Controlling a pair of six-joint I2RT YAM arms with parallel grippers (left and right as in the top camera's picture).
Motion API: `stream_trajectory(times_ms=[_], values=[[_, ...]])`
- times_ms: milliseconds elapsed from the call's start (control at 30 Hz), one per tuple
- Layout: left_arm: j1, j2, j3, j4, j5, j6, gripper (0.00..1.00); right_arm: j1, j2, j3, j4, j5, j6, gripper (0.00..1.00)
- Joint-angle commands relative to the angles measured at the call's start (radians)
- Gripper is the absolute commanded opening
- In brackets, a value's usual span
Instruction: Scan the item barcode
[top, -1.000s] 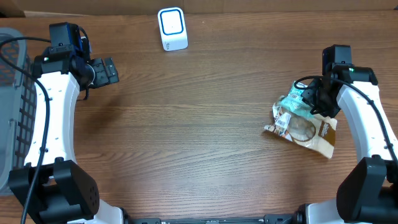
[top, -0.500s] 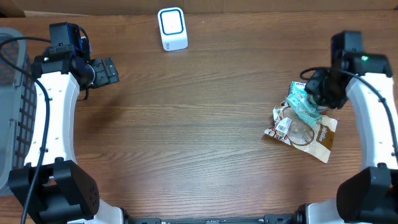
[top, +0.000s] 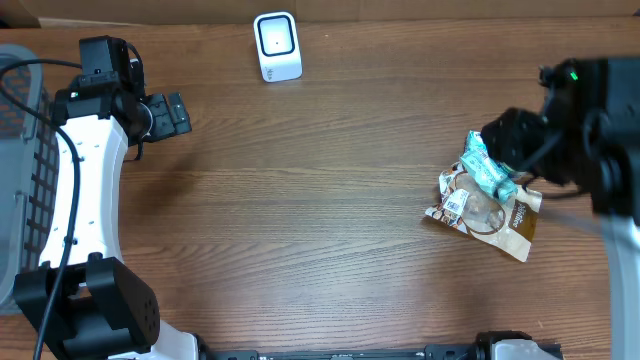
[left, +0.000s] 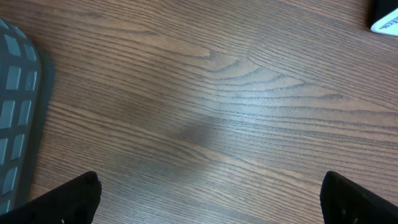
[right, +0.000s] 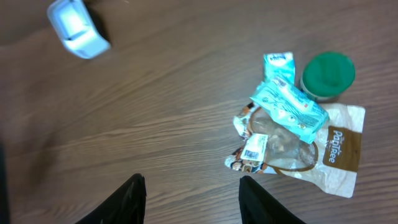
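A crinkled teal packet (right: 289, 102) is laid on a glossy brown pouch (right: 339, 155); left gripper (left: 208, 193) and right gripper (right: 194, 193) are spread, empty.

I count one white scanner (top: 277, 45), one brown pouch (top: 503, 217), one teal packet (top: 487, 170), one green-lidded jar (right: 328, 73), one grey basket (top: 25, 180).

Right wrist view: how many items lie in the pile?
3: a pouch at the bottom, a teal pack on it, a green-lidded jar beside. Others may be hidden underneath.
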Motion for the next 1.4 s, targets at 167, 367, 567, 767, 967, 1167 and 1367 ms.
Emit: stream_trajectory(times_ms=[167,367,567,767,967,1167,1367], values=[[0.000,0.002,0.014,-0.003,-0.002,0.023,1.00,0.021,-0.182,0.027,-0.038,-0.018,-0.020,0.63],[0.000,0.002,0.014,-0.003,-0.002,0.022,0.99,0.021,-0.226,0.027,-0.103,-0.019,-0.019,1.00],[0.000,0.002,0.014,-0.003,-0.002,0.023,0.99,0.021,-0.214,0.025,-0.162,-0.018,-0.019,1.00],[0.000,0.002,0.014,-0.003,-0.002,0.023,1.00,0.021,-0.212,0.025,-0.161,-0.003,-0.020,1.00],[0.000,0.002,0.014,-0.003,-0.002,0.023,1.00,0.021,-0.212,0.025,-0.155,0.011,-0.020,1.00],[0.000,0.002,0.014,-0.003,-0.002,0.022,1.00,0.021,-0.218,0.005,-0.097,0.060,-0.024,1.00],[0.000,0.002,0.014,-0.003,-0.002,0.022,1.00,0.021,-0.293,-0.090,0.054,0.110,-0.024,1.00]])
